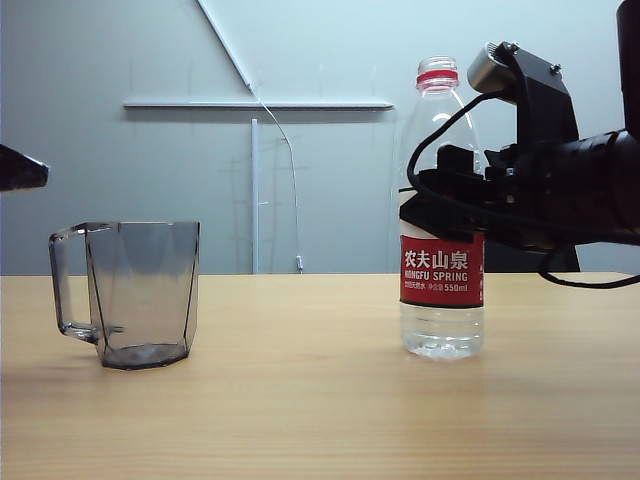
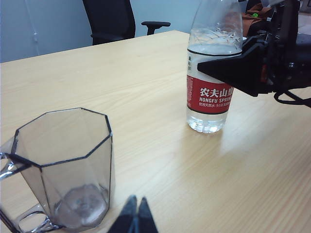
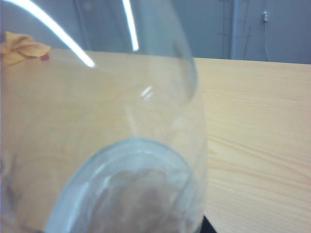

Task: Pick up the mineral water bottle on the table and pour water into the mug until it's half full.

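Nearest to us in the left wrist view, our left gripper shows only as two dark fingertips pressed together, holding nothing and hanging above the table. Just beyond them stands the mug, smoky-grey and faceted, upright with its handle turned away from the bottle; we see no liquid in it. In the exterior view the mug sits on the left of the light wood table, well apart from the bottle.

Farther across we find the mineral water bottle, upright on the right of the table, with no cap on its red neck ring and its red-and-white label facing the camera. The water stands above the label, near the shoulder. Our right gripper is at the bottle's upper body, just above the label, one dark finger lying across the clear plastic. From these views we cannot tell whether the jaws have closed onto the bottle or merely flank it. The right wrist view is filled by the bottle's curved wall, very near the lens.

Beyond the table stand a black office chair and a grey wall.
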You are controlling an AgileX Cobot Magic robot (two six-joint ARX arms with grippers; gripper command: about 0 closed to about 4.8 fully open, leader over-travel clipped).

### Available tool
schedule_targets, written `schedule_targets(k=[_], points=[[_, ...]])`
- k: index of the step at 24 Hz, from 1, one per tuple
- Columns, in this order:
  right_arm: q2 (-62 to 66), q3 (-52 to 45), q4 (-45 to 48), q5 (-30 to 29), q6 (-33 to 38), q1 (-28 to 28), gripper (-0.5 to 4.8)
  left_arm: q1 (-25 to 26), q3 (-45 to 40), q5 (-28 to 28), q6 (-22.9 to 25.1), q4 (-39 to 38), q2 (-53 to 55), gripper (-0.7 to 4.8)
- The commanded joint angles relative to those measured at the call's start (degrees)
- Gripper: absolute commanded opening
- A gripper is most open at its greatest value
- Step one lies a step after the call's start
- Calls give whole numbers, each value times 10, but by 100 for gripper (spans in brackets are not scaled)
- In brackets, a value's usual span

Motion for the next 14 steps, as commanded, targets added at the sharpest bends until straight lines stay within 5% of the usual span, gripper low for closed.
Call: schedule_targets(k=[1, 6, 14], points=[[-8, 6, 28, -1, -21, 1, 250, 24, 1, 2, -2, 5, 1, -2], [-43, 17, -16, -1, -82, 14, 250, 98, 1, 1, -2, 5, 1, -2], [-86, 190, -362, 16, -329, 102, 250, 209, 1, 2, -2, 5, 1, -2]])
